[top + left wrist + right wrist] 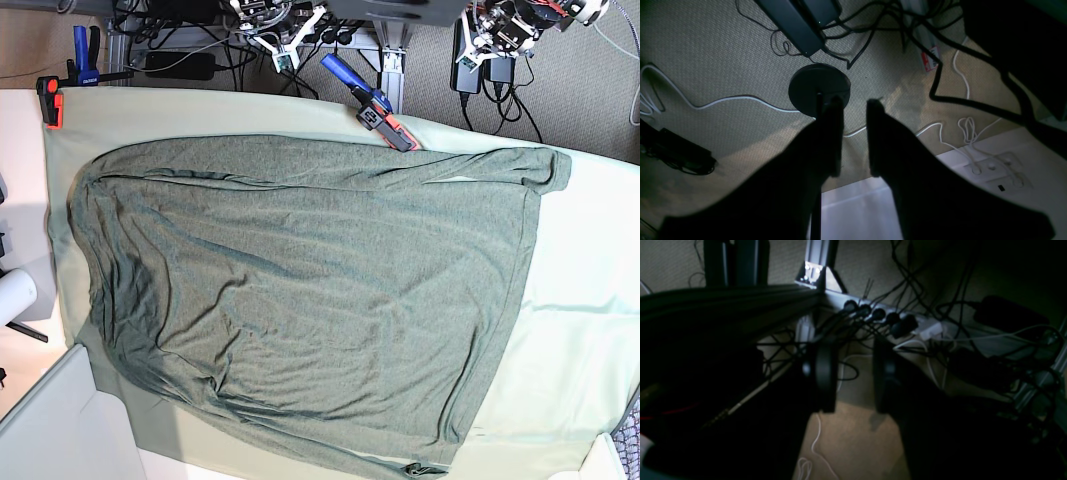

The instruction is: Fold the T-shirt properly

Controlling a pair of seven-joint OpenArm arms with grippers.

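A: Okay, status on the T-shirt [300, 300]?

B: Spread out flat on the pale mint cloth [580, 330] over the table, covering most of it. Some wrinkles toward the left side and along the near hem. One short sleeve sticks out at the far right corner. Nothing is touching it.

A: Arms?

B: Both are parked beyond the far edge of the table, well apart from the shirt. In the base view the left gripper [497, 35] is at far right and the right gripper [283, 40] is at far centre-left.

A: Pincers?

B: Left gripper [855, 136]: the wrist view shows a narrow gap between the two dark fingers [833, 133], with nothing in it. It looks down at beige carpet [723, 60], a round black base [819, 85], a white cable [723, 100] and black cables [940, 96].

A: Right one?

B: Right gripper [853, 373]: fingers [823, 373] part-way apart, a moderate gap, nothing between them. That view is dark. Behind it are a power strip [880, 315] with black plugs, an aluminium frame post [820, 260] and a tangle of cables [973, 340].

A: Anything else on the table?

B: A blue clamp with an orange tip [370, 103] on the far edge near centre, just beside the shirt's far edge. An orange clamp [50, 105] sits at the far left corner, and a white roll [15, 295] is at the left edge.
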